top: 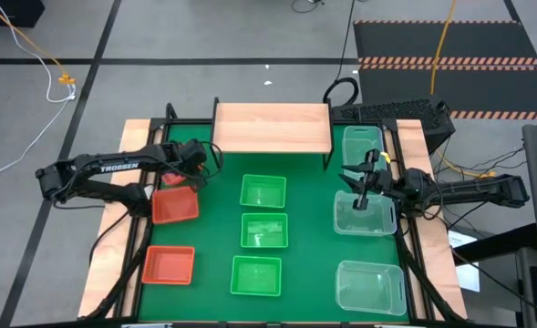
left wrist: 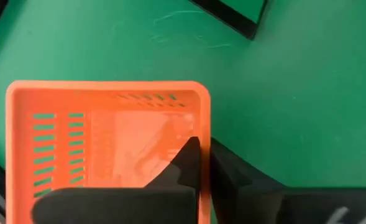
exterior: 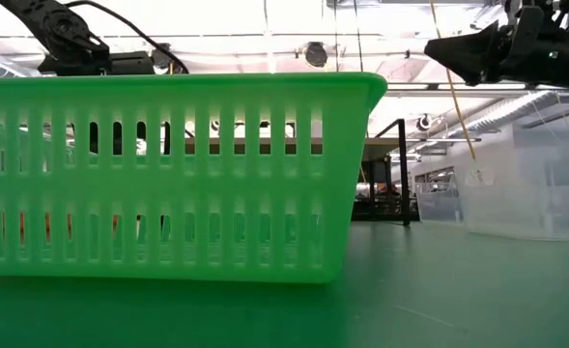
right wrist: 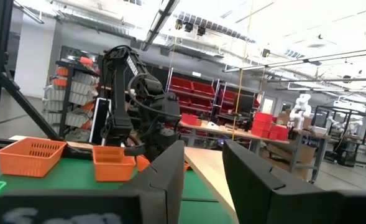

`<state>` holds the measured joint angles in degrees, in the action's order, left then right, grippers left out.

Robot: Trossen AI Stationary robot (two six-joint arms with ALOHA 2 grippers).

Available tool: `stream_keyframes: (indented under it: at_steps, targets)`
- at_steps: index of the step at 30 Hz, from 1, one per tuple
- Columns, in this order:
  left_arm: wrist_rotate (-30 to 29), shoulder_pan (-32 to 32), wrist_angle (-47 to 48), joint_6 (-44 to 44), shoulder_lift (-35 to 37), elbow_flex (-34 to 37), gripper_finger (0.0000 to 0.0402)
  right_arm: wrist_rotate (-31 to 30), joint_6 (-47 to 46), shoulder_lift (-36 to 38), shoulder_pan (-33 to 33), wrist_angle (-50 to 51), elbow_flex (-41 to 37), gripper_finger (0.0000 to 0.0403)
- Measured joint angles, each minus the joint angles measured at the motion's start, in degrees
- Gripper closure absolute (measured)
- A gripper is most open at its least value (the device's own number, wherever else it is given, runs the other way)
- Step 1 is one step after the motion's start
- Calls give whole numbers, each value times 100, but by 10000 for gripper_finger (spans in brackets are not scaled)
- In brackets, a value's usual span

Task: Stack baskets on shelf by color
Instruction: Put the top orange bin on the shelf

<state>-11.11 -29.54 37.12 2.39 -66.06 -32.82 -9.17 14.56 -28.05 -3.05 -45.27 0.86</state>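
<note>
High view first, nearest row: a red basket [top: 169,263] at near left, a green basket [top: 255,276] at near centre, a clear basket [top: 370,287] at near right; none of them touched.

Middle of the mat: two more green baskets [top: 263,229] and [top: 263,191] in a line running away from the camera; a second clear basket [top: 364,214] on the right under the right gripper [top: 362,196], which points sideways over that bin's far rim; right wrist view shows its fingers [right wrist: 165,175] parted with nothing between them.

Left side, far: left gripper [top: 191,169] works a red basket [top: 174,205], mostly hidden by the arm; left wrist view shows one finger [left wrist: 186,163] inside the bin and the other outside, straddling the right-hand wall [left wrist: 203,143]; the jaws look closed on that wall, though contact is only probable from this angle. A third red bin sits just nearer the camera.

Far: third clear basket [top: 362,143] beside the shelf [top: 272,127], whose board carries nothing yet.

Step in hand, as I judge it: lift this red bin and carry it to the shelf's left end. To do it well: confirm a firm pinch low on the wall before rising; lift straight up so the one-sided hold does not tip the bin; clear the shelf edge, then set it flat at the left third, leaving room for green and clear stacks.
</note>
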Motion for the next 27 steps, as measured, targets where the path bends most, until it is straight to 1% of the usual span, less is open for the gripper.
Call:
stream_keyframes:
  at_steps: [3,5,8,12,15,17,20,24,27]
  targets:
    - [-153,9,45,302,23,-50,373,0,-22,0,0,1,0,296]
    - [-454,5,88,432,84,-160,374,-2,-27,0,0,1,0,296]
    - [-1002,4,375,436,189,-459,390,-2,-33,0,0,-35,0,296]
    - [-1776,4,971,547,336,-1209,387,-2,-89,0,0,-43,0,296]
    - [-2050,49,1255,266,385,-1971,385,-2,-130,2,0,-43,0,296]
    - [-1996,131,1235,-271,386,-2513,392,-2,-125,0,0,-44,0,296]
    - [-1749,331,1174,-1406,304,-3314,391,-2,-95,2,0,-96,0,296]
    - [-1248,666,1163,-3357,55,-4162,383,-4,-37,2,0,-174,0,296]
    - [-577,895,1236,-5124,-141,-4516,393,-4,14,0,0,-214,0,296]
